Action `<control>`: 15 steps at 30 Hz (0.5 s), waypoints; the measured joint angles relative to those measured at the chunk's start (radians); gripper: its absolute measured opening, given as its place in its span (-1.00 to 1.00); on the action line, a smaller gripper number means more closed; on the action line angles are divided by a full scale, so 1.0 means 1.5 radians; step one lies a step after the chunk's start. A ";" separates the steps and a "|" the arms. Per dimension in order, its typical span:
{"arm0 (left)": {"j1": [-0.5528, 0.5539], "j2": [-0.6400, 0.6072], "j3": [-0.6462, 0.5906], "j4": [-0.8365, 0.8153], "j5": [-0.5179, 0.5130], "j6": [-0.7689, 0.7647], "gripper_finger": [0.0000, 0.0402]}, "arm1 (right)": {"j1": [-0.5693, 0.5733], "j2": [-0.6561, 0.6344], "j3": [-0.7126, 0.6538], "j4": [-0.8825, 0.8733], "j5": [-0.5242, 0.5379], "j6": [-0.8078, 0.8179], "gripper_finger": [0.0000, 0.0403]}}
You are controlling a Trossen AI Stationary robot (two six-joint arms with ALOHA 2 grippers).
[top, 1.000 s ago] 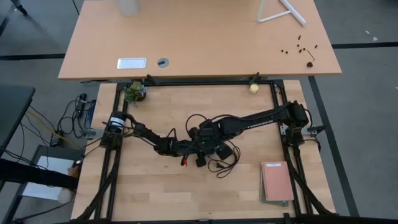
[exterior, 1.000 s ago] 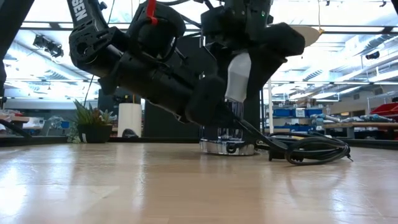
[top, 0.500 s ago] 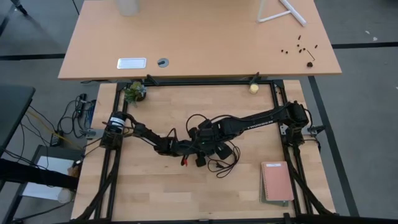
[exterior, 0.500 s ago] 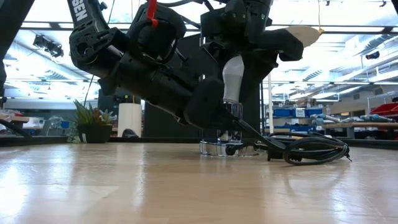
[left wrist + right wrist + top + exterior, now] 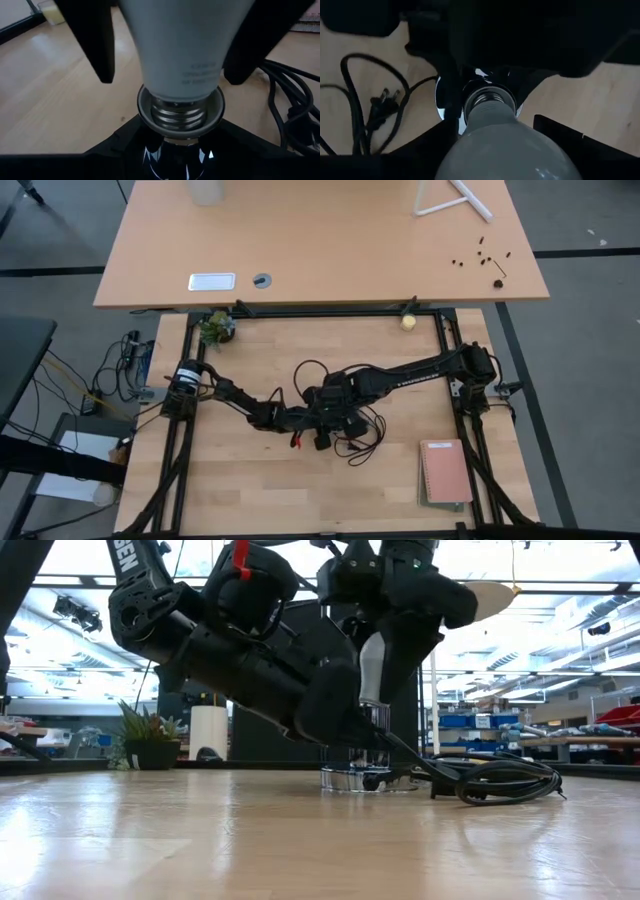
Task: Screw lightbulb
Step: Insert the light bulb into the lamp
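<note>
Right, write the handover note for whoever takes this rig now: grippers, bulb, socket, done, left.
Right gripper: shut on the lightbulb, holding it upright over the socket.
Left gripper: low at the socket base, apparently steadying it; fingers unclear.
Done: the bulb's grey threads sit in the socket mouth.
Left: some threads still show, so likely more turning, then release. The black cord lies coiled beside the socket.

My wooden table (image 5: 240, 470) carries a silver socket (image 5: 366, 778), its black cord (image 5: 500, 783), a notebook (image 5: 445, 472), a yellow candle (image 5: 408, 322) and a potted plant (image 5: 215, 328).
</note>
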State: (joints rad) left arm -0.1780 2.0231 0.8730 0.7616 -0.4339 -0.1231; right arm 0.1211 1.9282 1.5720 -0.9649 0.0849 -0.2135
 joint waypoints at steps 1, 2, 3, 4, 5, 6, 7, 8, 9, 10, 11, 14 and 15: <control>0.000 0.000 0.000 -0.001 -0.001 -0.003 -0.03 | 0.000 0.001 0.003 -0.001 0.000 0.014 0.28; 0.000 0.000 0.000 -0.001 -0.003 -0.005 -0.03 | 0.000 0.001 0.007 0.000 0.000 0.027 0.28; 0.000 -0.001 0.000 -0.001 -0.005 -0.005 -0.03 | 0.000 0.001 0.010 0.002 -0.002 0.040 0.30; 0.000 -0.001 0.000 -0.001 -0.006 -0.006 -0.03 | 0.001 0.001 0.015 0.003 -0.004 0.052 0.31; 0.000 -0.001 0.000 0.000 -0.008 -0.005 -0.03 | 0.001 0.001 0.020 0.007 -0.006 0.062 0.32; 0.000 -0.001 0.000 0.002 -0.010 -0.004 -0.03 | 0.001 0.001 0.026 0.009 -0.008 0.072 0.33; 0.000 -0.001 0.000 0.004 -0.010 0.003 -0.03 | 0.001 0.001 0.032 0.008 -0.013 0.077 0.33; 0.000 -0.001 0.000 0.004 -0.011 0.009 -0.03 | 0.001 0.001 0.038 0.007 -0.021 0.080 0.33; 0.000 -0.002 0.001 0.004 -0.010 0.011 -0.03 | 0.001 0.001 0.044 0.004 -0.028 0.084 0.33; 0.000 -0.002 0.001 0.005 -0.009 0.012 -0.03 | 0.001 0.001 0.049 -0.001 -0.036 0.088 0.32; 0.000 -0.002 0.001 0.004 -0.008 0.012 -0.03 | -0.001 0.001 0.055 -0.011 -0.041 0.091 0.31; 0.002 -0.002 0.001 0.001 -0.012 0.012 -0.03 | -0.006 0.001 0.075 -0.041 -0.045 0.104 0.29; 0.002 -0.003 0.001 0.002 -0.015 0.012 -0.03 | -0.008 0.001 0.078 -0.045 -0.046 0.110 0.29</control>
State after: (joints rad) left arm -0.1757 2.0194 0.8749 0.7639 -0.4563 -0.1055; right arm 0.1084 1.9301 1.6894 -1.0330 0.0162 -0.0491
